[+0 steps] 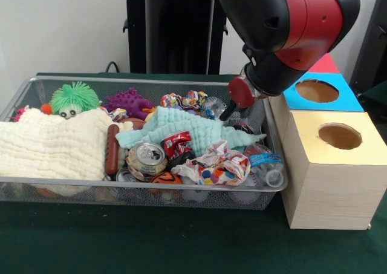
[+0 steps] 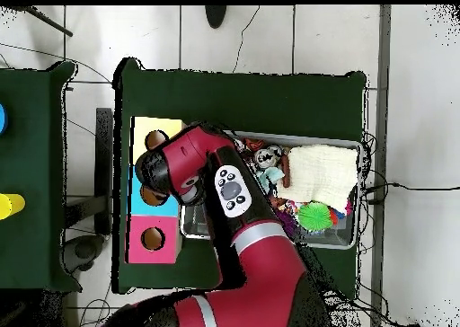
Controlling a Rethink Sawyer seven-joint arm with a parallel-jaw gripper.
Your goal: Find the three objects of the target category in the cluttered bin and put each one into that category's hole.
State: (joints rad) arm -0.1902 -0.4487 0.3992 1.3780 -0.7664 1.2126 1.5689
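Observation:
The wire mesh bin (image 1: pixel 151 186) is full of clutter. A crushed clear bottle with a blue label (image 1: pixel 266 163) lies at its front right corner. Another piece of crumpled clear plastic (image 1: pixel 213 107) shows at the back, beside the gripper; I cannot tell if it is a bottle. The blue-topped box's hole (image 1: pixel 317 91) is to the right of the bin. My gripper (image 1: pixel 230 109) hangs low over the bin's back right part, mostly hidden by the arm's wrist. In the overhead view the arm (image 2: pixel 193 171) covers the bin's box-side end and part of the blue top (image 2: pixel 144 198).
A yellow-topped box (image 1: pixel 340 136) stands in front of the blue one, with a red top (image 1: pixel 325 64) behind. The bin also holds a cream cloth (image 1: pixel 51 144), a mint cloth (image 1: pixel 187 129), crushed cans (image 1: pixel 146 159), wrappers (image 1: pixel 214 168) and spiky toys (image 1: pixel 74 98).

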